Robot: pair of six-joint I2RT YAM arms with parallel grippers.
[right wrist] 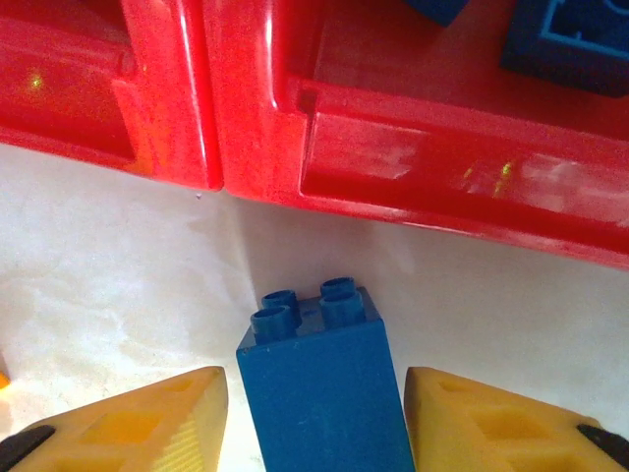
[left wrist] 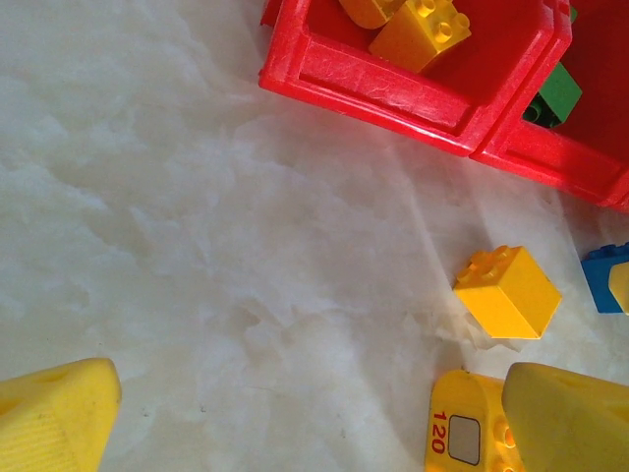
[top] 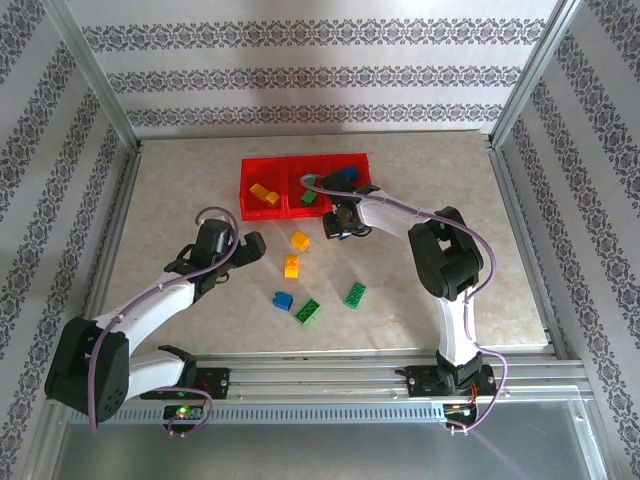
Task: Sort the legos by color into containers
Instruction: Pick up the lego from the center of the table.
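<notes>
The three joined red containers [top: 300, 168] stand at the back middle of the table, holding yellow [top: 264, 194], green [top: 308, 197] and blue [top: 340, 178] legos. My right gripper [right wrist: 316, 423] is open just in front of the bins, its fingers straddling a blue lego [right wrist: 324, 379] with a thin gap on each side. Wide open over bare table left of the loose legos is my left gripper [left wrist: 314, 423]. Beside its right finger [left wrist: 565, 413] lies a yellow lego marked 120 [left wrist: 457, 433], with another yellow lego [left wrist: 506, 292] beyond it.
Loose on the table in front of the bins lie two yellow legos [top: 299, 240] [top: 291, 265], a blue one [top: 283, 299] and two green ones [top: 308, 311] [top: 356, 294]. Metal frame rails [top: 520, 230] border the tabletop.
</notes>
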